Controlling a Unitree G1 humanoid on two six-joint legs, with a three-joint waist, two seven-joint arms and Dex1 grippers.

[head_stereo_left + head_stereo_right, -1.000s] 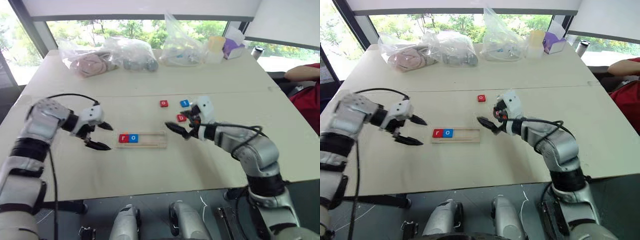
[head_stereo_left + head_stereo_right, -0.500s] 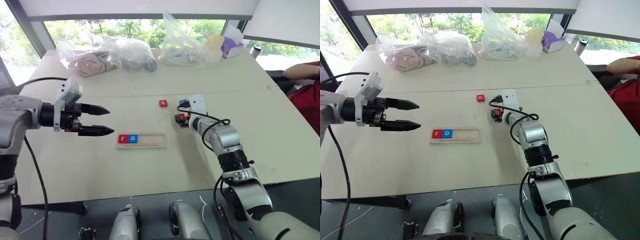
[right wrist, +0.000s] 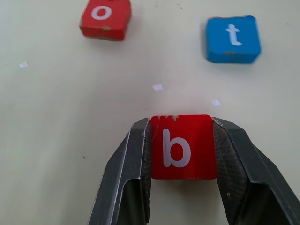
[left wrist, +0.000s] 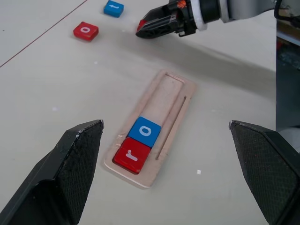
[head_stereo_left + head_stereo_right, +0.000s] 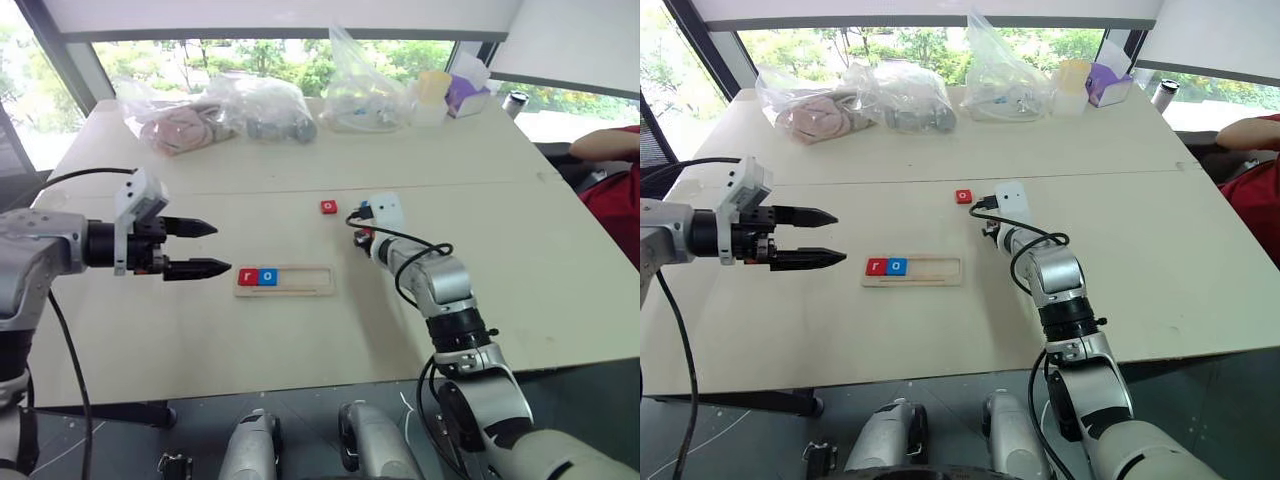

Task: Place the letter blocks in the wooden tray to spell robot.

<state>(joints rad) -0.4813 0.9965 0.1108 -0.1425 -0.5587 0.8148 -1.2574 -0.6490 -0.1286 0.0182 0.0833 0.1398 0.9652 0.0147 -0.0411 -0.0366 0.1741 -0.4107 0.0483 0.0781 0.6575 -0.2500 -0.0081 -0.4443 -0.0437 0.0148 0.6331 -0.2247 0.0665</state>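
Right gripper clamps the red b block on the bench right of the wooden tray; left gripper, jaws apart, hovers left of the tray.

arms: silver-grey, black joints | tool: black fingers | cables: black

Beige table: wooden tray, loose o, t, bags.

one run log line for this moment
right pincer: shut on b block | left pincer: open | tray: r, o
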